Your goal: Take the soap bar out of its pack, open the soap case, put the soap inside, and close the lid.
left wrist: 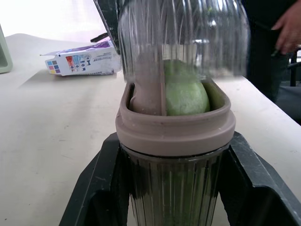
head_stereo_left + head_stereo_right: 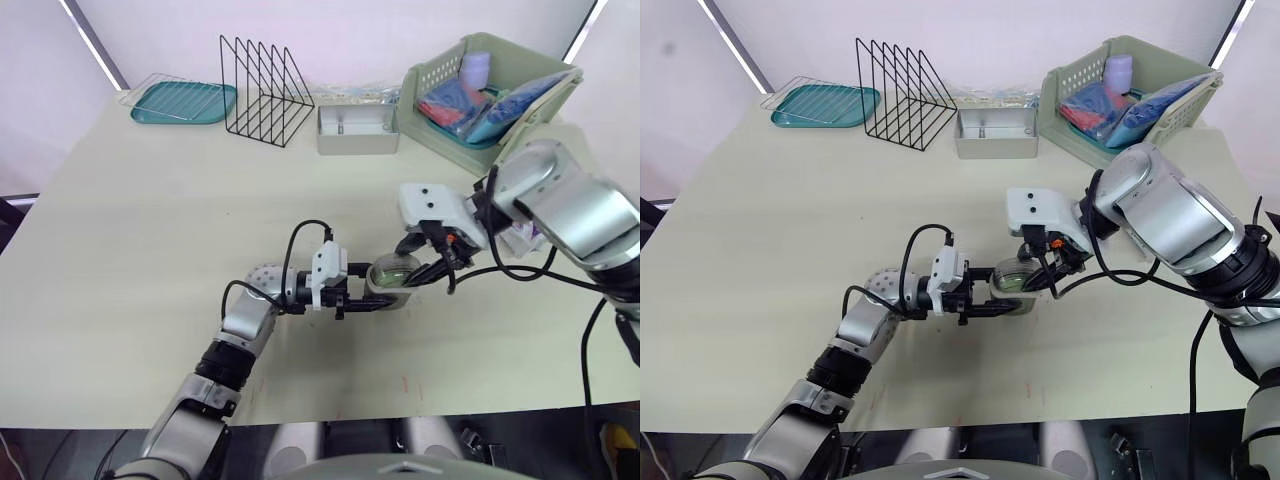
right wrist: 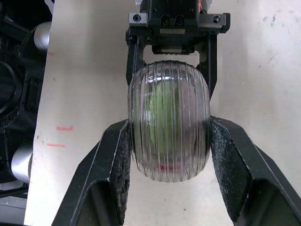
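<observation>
From the head, the soap case point(image 2: 392, 281) is held up a little above the desk point(image 2: 150, 230). The left gripper point(image 2: 380, 298) is on it from one side and the right gripper point(image 2: 420, 270) from the other. At the far right corner a green basket point(image 2: 430, 130) holds blue and red packs point(image 2: 470, 105) and a lilac bottle point(image 2: 474, 68).

At the left wrist, both black fingers point(image 1: 94, 188) are clamped on the case's ribbed base. The green soap point(image 1: 186, 92) lies inside it, and the clear lid point(image 1: 183, 33) is raised above the rim. The soap pack point(image 1: 84, 60) lies on the desk behind.

At the right wrist, that gripper's fingers point(image 3: 113, 165) press on either side of the lid, and the soap shows green through it.
</observation>
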Robot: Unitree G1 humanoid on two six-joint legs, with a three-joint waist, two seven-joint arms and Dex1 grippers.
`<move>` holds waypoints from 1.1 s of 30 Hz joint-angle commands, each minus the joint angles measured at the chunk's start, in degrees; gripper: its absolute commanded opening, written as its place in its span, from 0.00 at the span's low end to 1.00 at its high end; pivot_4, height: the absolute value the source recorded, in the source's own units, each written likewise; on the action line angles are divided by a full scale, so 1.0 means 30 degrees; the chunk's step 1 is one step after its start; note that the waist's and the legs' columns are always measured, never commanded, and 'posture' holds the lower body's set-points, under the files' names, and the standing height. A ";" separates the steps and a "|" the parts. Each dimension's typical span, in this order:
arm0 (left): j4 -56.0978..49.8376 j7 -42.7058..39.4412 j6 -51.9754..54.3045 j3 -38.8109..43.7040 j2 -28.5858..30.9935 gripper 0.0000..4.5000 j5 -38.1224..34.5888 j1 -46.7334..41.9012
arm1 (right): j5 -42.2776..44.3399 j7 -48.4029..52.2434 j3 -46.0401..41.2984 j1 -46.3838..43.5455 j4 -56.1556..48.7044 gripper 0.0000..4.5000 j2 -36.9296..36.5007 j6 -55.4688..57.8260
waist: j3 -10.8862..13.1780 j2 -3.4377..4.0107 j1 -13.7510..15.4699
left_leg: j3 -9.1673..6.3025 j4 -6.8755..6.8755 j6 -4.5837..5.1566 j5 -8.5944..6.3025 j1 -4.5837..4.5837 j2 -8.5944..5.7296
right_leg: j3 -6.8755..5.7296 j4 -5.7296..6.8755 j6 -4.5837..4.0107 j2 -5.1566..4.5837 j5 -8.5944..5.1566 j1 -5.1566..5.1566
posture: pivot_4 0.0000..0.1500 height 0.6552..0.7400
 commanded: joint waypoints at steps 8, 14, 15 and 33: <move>0.0499 0.0706 0.0094 0.0044 -0.0073 0.42 0.0707 -0.0118 | -0.0474 -0.0823 0.1594 0.0212 -0.0495 0.48 0.0199 0.1362 | -0.0036 -0.0027 0.0014 | -0.0022 0.0000 0.0000 0.0000 0.0020 -0.0001 | -0.0014 -0.0001 0.0000 0.0000 0.0000 0.0025 | 1.00 1.00; 0.0433 0.0788 0.0162 0.0077 -0.0045 0.42 0.0685 -0.0041 | -0.0488 -0.1055 0.1776 0.0256 -0.0782 0.48 -0.0517 0.2363 | -0.0058 -0.0039 0.0042 | -0.0032 0.0001 0.0000 0.0000 0.0024 -0.0004 | -0.0023 -0.0005 0.0000 -0.0003 0.0000 0.0038 | 1.00 1.00; 0.0412 0.0798 0.0179 0.0074 -0.0040 0.42 0.0683 -0.0031 | -0.0462 -0.1103 0.1770 0.0263 -0.0890 0.48 -0.0614 0.2531 | -0.0060 -0.0039 0.0042 | -0.0034 0.0000 0.0000 0.0000 0.0024 -0.0004 | -0.0024 -0.0005 0.0000 -0.0002 0.0000 0.0040 | 1.00 1.00; 0.0274 0.0676 0.0155 0.0036 0.0048 0.42 0.0706 -0.0074 | 0.0739 -0.2887 0.1165 0.0421 -0.1303 0.48 0.0125 0.4513 | -0.0154 -0.0059 0.0006 | -0.0060 -0.0006 -0.0001 0.0000 0.0036 0.0001 | -0.0035 -0.0007 -0.0001 0.0002 -0.0001 0.0047 | 1.00 1.00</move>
